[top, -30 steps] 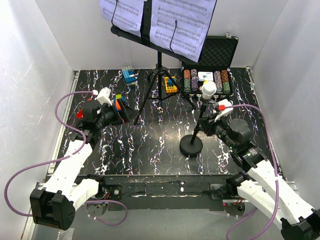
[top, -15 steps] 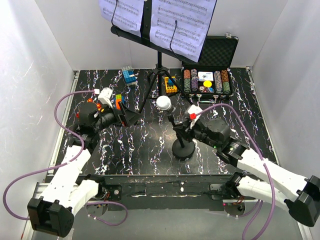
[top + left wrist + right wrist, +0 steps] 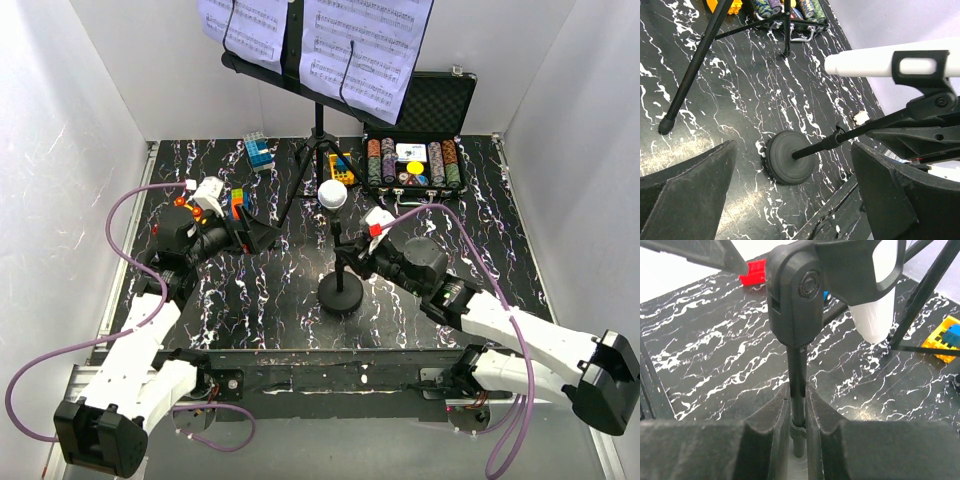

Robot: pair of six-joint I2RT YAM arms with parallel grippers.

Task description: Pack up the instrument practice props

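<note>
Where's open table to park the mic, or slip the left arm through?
Bare table in front, between the left gripper and the microphone. Another patch on the right, between the chip case and the right arm. Crowded at the back: music stand legs, toy blocks and case sit close together.

Black tabletop [image 3: 250, 300] (white marbling), white-headed microphone [image 3: 332, 194].
</note>
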